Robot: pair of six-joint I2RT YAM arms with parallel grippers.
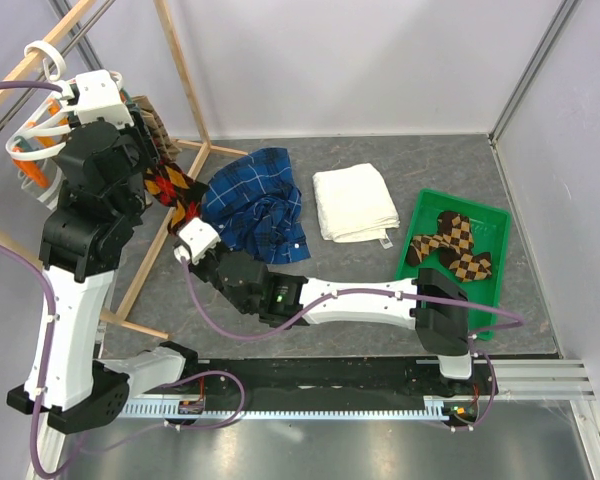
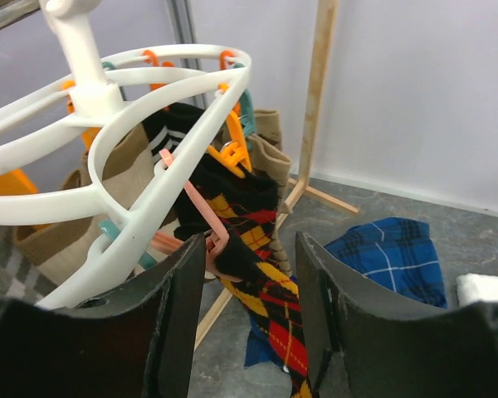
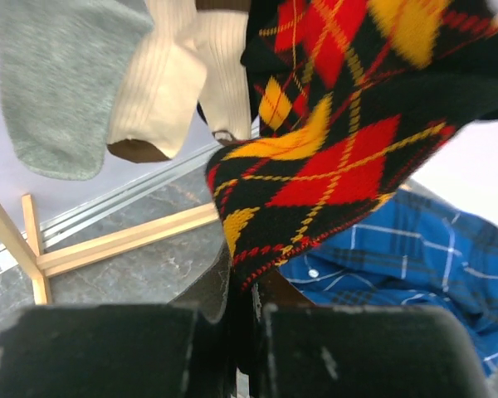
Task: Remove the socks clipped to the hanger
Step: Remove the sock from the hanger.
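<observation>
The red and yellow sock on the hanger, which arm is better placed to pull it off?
Right. The right gripper is shut on the lower end of the sock, while the left gripper is open, holding nothing, up by the hanger.

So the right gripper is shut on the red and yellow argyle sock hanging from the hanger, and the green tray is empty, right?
Not quite. The green tray is not empty: the top external view shows brown checkered socks lying in it. The rest stands: the right gripper is shut on the red and yellow argyle sock hanging from the hanger.
</observation>
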